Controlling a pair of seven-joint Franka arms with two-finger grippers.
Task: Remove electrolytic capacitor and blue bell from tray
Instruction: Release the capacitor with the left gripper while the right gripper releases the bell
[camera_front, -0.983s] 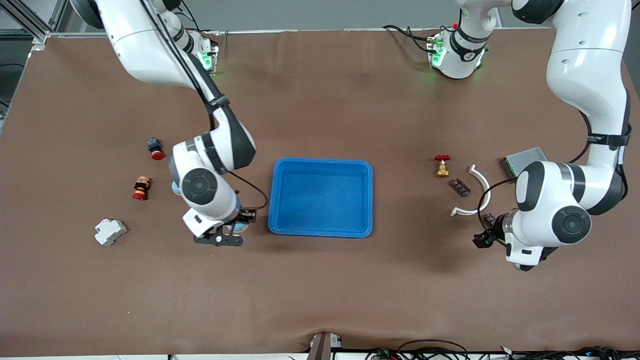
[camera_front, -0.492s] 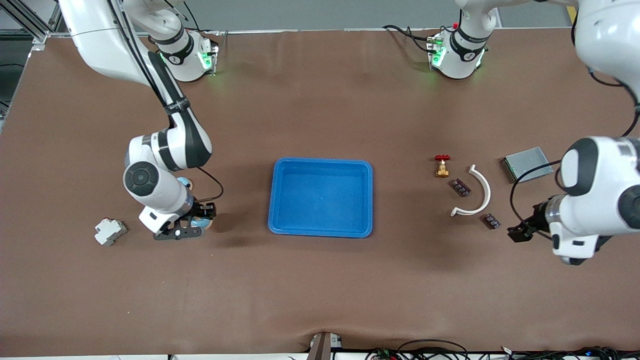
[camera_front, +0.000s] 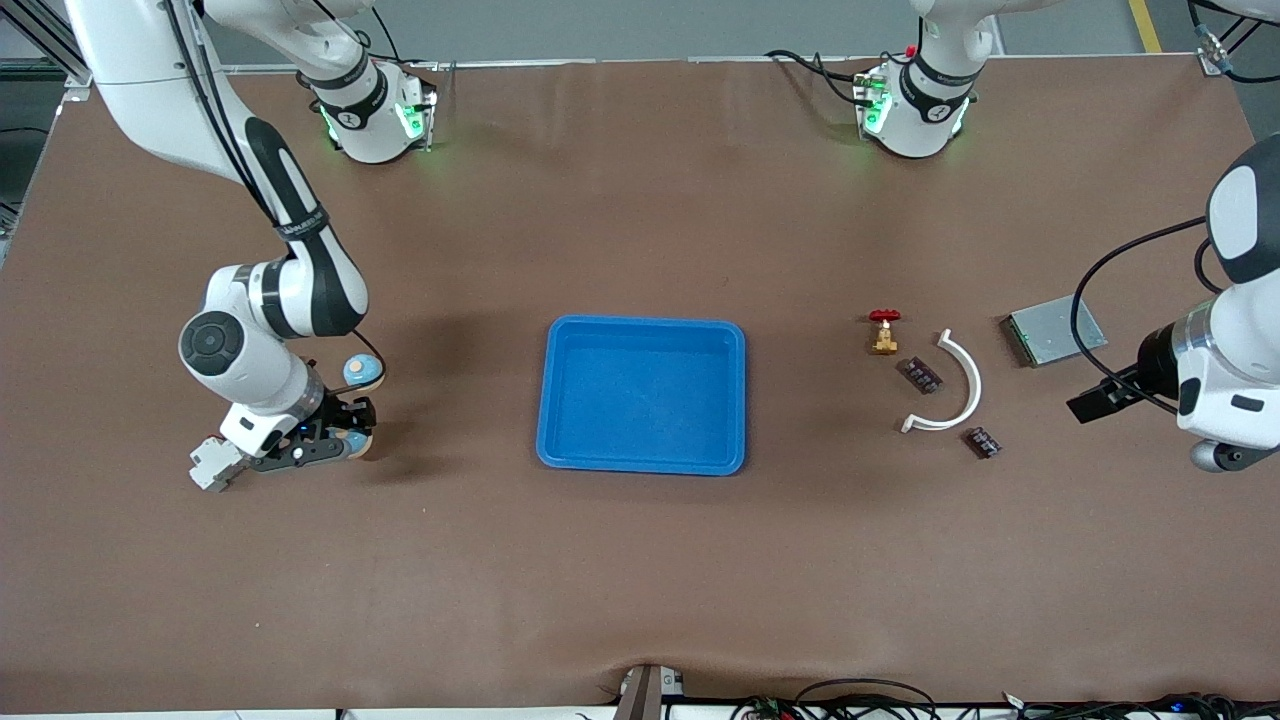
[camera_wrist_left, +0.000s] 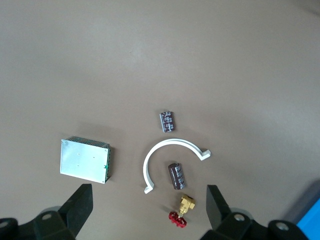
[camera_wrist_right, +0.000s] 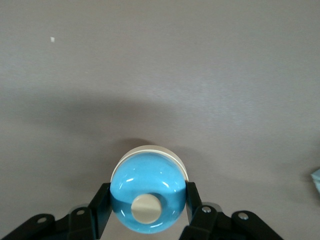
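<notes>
My right gripper is shut on a blue bell with a cream button, low over the table beside a white breaker. In the right wrist view the bell sits between the fingers. A second blue bell stands on the table farther from the front camera. Two dark capacitors lie by a white arc. They also show in the left wrist view. My left gripper is open and empty, up over the table beside the grey box.
An empty blue tray sits mid-table. A brass valve with a red handle stands next to the capacitors, also seen in the left wrist view. The grey box and white arc show there too.
My right arm has carried the bell away from the tray toward the right arm's end of the table. My left arm has drawn back from the capacitors toward its own end and risen.
</notes>
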